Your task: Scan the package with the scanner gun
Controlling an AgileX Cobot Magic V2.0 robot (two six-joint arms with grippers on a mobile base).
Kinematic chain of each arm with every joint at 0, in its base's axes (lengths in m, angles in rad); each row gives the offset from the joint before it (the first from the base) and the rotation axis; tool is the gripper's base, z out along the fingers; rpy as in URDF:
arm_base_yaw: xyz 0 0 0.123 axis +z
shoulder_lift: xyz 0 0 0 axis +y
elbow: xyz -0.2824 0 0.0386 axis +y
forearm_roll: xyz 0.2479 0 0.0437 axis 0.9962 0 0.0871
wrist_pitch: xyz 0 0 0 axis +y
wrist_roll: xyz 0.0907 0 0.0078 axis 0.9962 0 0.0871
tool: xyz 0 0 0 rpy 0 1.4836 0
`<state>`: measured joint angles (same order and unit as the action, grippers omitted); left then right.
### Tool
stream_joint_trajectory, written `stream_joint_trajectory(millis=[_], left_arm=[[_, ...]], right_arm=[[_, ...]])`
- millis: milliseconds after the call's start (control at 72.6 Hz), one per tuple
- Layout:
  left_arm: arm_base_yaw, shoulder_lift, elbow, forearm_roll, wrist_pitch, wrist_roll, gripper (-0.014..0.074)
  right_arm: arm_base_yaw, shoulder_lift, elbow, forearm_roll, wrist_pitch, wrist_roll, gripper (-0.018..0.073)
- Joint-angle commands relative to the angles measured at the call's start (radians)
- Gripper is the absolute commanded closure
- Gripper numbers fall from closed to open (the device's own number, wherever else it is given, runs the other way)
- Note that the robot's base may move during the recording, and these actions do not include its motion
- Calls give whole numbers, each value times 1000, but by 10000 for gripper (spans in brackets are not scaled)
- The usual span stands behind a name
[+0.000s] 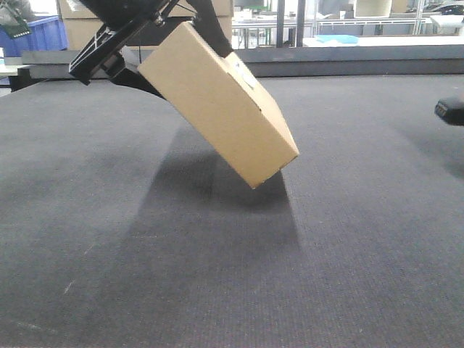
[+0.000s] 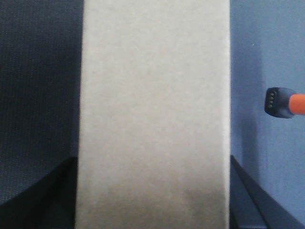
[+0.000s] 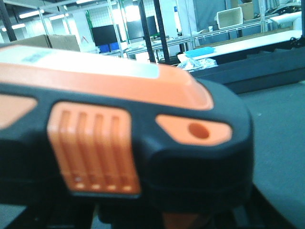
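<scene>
Left pincer (image 1: 119, 45), front view: clamped on the upper end of the plain tan flat cardboard package (image 1: 217, 101), which hangs tilted, its low corner near the dark grey woven table mat (image 1: 217, 290); workshop racks and a blue plastic bin (image 1: 36, 32) stand behind the package. Left wrist view: black-and-orange handheld scanner gun (image 2: 284, 102) shows off the package's right side, apart from it; a one-end hold on a slanted box could well slip. Right wrist view: scanner gun fills the frame, right pincer's grip cannot be told; aimed wide of the package, it would likely read nothing.
</scene>
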<state>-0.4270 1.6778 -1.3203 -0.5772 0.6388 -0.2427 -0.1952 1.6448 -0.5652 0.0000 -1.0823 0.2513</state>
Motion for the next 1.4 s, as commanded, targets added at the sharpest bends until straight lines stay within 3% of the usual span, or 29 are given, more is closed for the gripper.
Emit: stream_joint_trajectory(millis=[0, 537, 1005, 1087, 1225, 1390], left_arm=[[2, -4, -3, 3, -9, 3, 708], [2, -4, -3, 7, -32, 3, 708], [2, -4, -3, 7, -26, 3, 708], [2, -4, -3, 7, -24, 3, 708], [2, -4, -3, 7, -22, 3, 708], [2, -4, -3, 7, -20, 3, 708]], right_arm=[[-2, 28, -6, 0, -108, 20, 713], [-2, 110, -6, 0, -139, 20, 713], [-2, 110, -6, -15, -86, 20, 706], [-2, 110, -6, -15, -85, 20, 617], [-2, 110, -6, -15, -85, 20, 372], [-2, 110, -6, -40, -64, 20, 201]])
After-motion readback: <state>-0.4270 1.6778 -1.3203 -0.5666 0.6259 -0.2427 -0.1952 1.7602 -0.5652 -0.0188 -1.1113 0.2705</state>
